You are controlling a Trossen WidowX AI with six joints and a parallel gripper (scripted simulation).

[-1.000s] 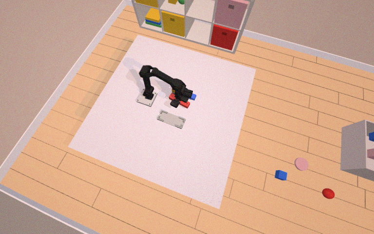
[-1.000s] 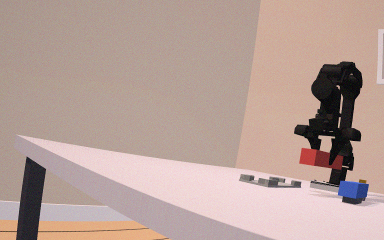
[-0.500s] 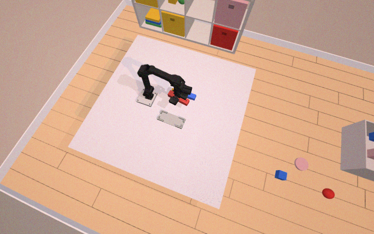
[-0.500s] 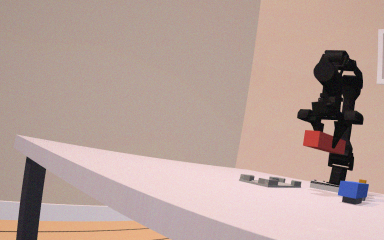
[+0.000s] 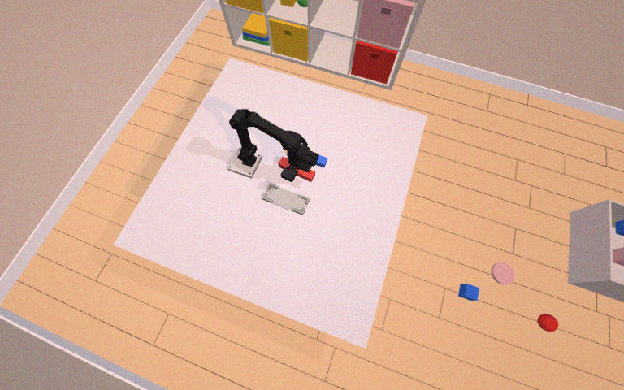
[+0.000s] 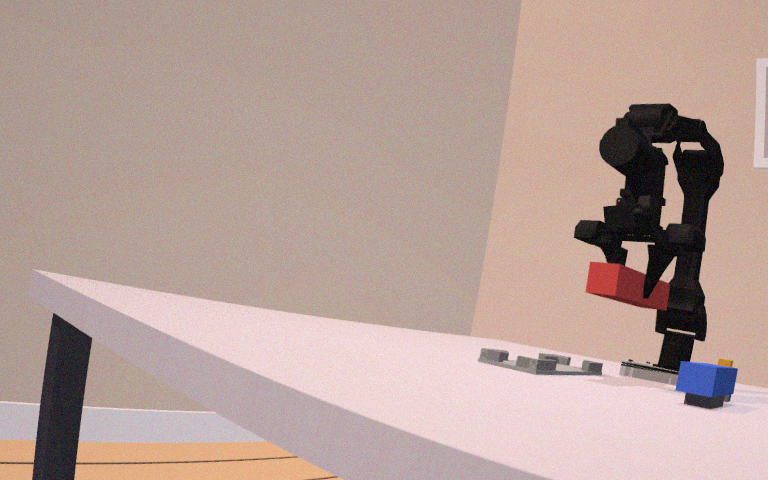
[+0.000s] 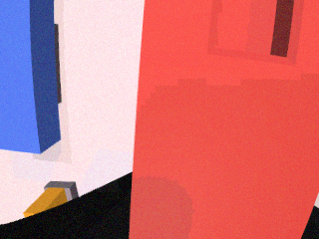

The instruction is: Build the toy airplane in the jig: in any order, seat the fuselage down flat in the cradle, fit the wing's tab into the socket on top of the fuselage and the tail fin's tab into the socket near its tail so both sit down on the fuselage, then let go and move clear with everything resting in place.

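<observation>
My gripper [image 6: 633, 277] is shut on the red fuselage [image 5: 306, 175] [image 6: 603, 278] [image 7: 224, 129] and holds it well above the table. A socket opening shows in its top face in the wrist view. The grey cradle [image 5: 285, 199] [image 6: 536, 364] lies on the table with nothing in it, in front of the held fuselage in the top view. The blue wing [image 5: 322, 161] [image 6: 693, 379] [image 7: 15, 75] rests on a small dark support, beside and below the fuselage. The orange tail fin [image 6: 725, 362] [image 7: 49, 200] is behind the wing and partly hidden.
The arm's base plate [image 5: 244, 166] is on the white table [image 5: 257, 257] [image 6: 226, 333], left of the cradle in the top view. Shelves with bins [image 5: 288, 40] stand beyond the table. A blue cube [image 5: 468, 292], a pink disc [image 5: 503, 273] and a red ball [image 5: 547, 322] lie on the floor.
</observation>
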